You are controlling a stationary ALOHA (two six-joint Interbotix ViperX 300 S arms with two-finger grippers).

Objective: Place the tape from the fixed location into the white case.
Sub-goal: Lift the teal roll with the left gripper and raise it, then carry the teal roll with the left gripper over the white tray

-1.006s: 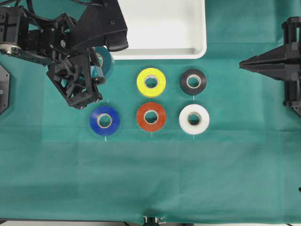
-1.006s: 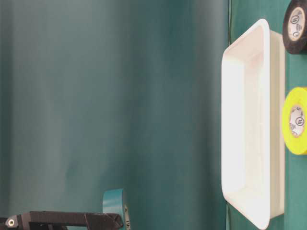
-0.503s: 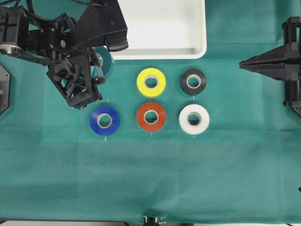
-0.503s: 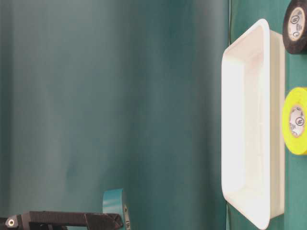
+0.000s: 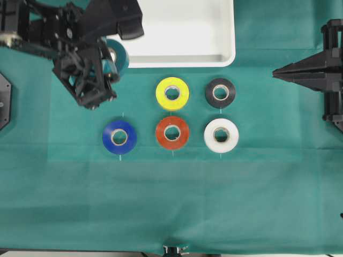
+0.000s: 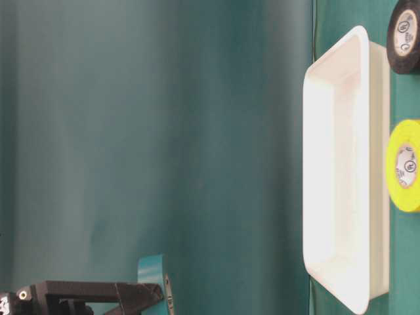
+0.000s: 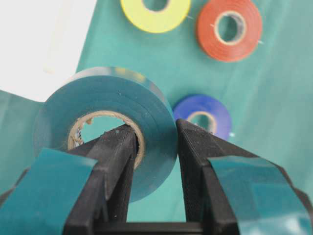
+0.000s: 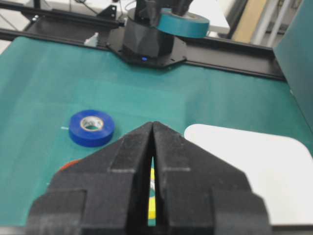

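The teal tape [image 5: 118, 55] is pinched in my left gripper [image 5: 109, 60], lifted off the cloth just left of the white case [image 5: 182, 32] near its front left corner. In the left wrist view one finger passes through the pale core of the tape [image 7: 105, 105] and the other presses its outer wall, so that gripper [image 7: 152, 128] is shut on the roll. The case's [image 7: 34, 39] corner shows beyond it. My right gripper [image 5: 276, 73] is shut and empty at the right edge, far from the tape [image 8: 183, 23].
Five rolls lie flat in front of the case: yellow [image 5: 171, 93], black [image 5: 220, 93], blue [image 5: 119, 137], red [image 5: 172, 132] and white [image 5: 221, 135]. Green cloth covers the table.
My left gripper has carried the teal tape a little toward the far side of the table, alongside the case's left end. The right arm has not moved.
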